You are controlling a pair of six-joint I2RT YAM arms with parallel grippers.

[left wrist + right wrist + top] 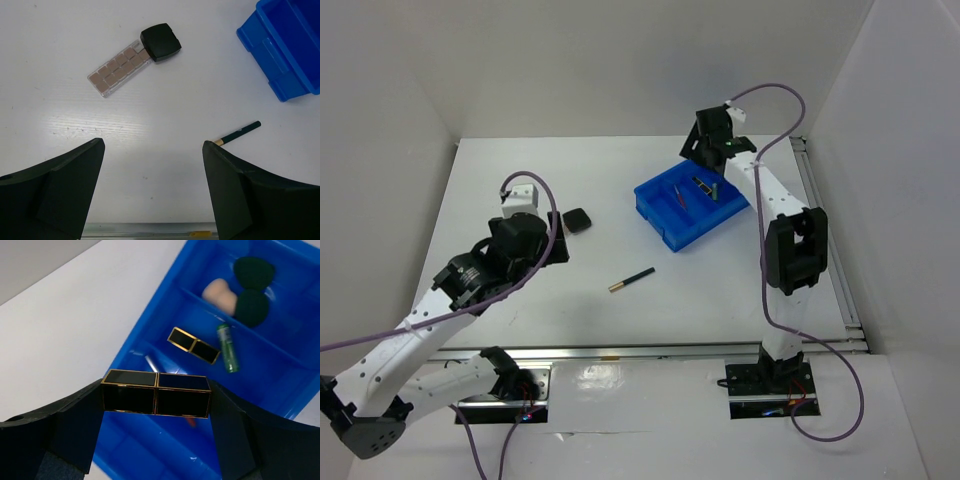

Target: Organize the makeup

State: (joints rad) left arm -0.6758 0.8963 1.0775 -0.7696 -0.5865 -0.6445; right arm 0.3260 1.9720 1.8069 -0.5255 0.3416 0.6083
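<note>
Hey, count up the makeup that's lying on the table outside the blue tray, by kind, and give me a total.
Black compact: 1
Pinkish palette strip: 1
Pencil: 1
Total: 3

We see a white tabletop spread beneath the left claw, evenly lit. Plain white walls rise beyond it, and a metal rail runs along its front edge.

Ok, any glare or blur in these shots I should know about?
Top external view: soft even light, a shiny reflection on the near ledge. Left wrist view: a bright patch on the table. Right wrist view: the held lipstick is crisp, the sponges behind look soft.
</note>
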